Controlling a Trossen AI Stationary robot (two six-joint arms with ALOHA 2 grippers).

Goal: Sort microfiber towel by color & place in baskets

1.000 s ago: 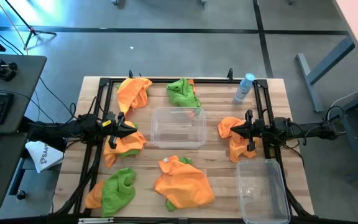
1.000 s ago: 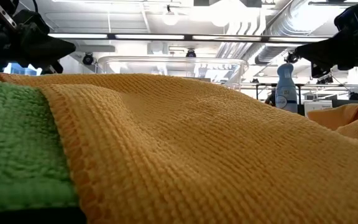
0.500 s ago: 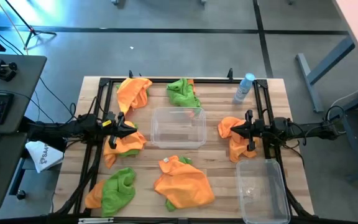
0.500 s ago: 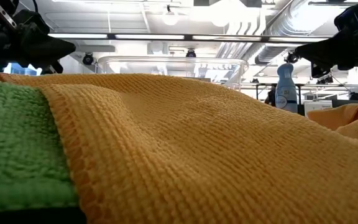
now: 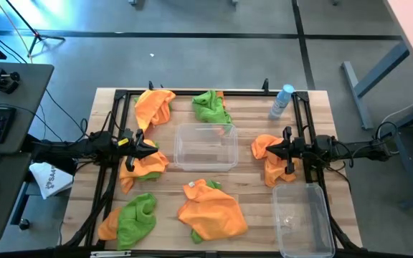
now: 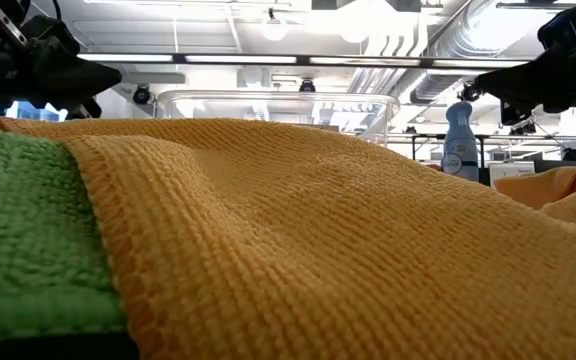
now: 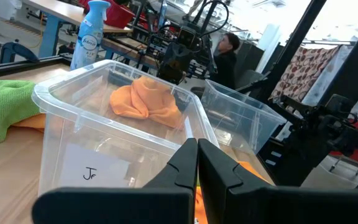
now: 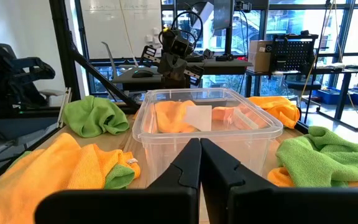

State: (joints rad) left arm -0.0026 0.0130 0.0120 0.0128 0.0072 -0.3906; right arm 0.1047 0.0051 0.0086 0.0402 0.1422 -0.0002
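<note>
Several orange and green microfiber towels lie crumpled on the wooden table: an orange one (image 5: 154, 106) and a green one (image 5: 210, 106) at the far side, a green-and-orange heap (image 5: 131, 218) and an orange one (image 5: 210, 211) near. One clear basket (image 5: 206, 147) stands mid-table, a second (image 5: 303, 218) at the near right corner. My left gripper (image 5: 153, 147) is shut and hovers above an orange towel (image 5: 143, 166), left of the middle basket (image 7: 104, 106). My right gripper (image 5: 267, 150) is shut and hovers over another orange towel (image 5: 272, 163), right of that basket (image 8: 166, 149).
A blue spray bottle stands at the far right of the table. A dark frame (image 5: 192, 92) runs along the table's far edge and sides. Bare wood shows between the middle basket and the near towels. A person (image 7: 229, 53) sits beyond the table.
</note>
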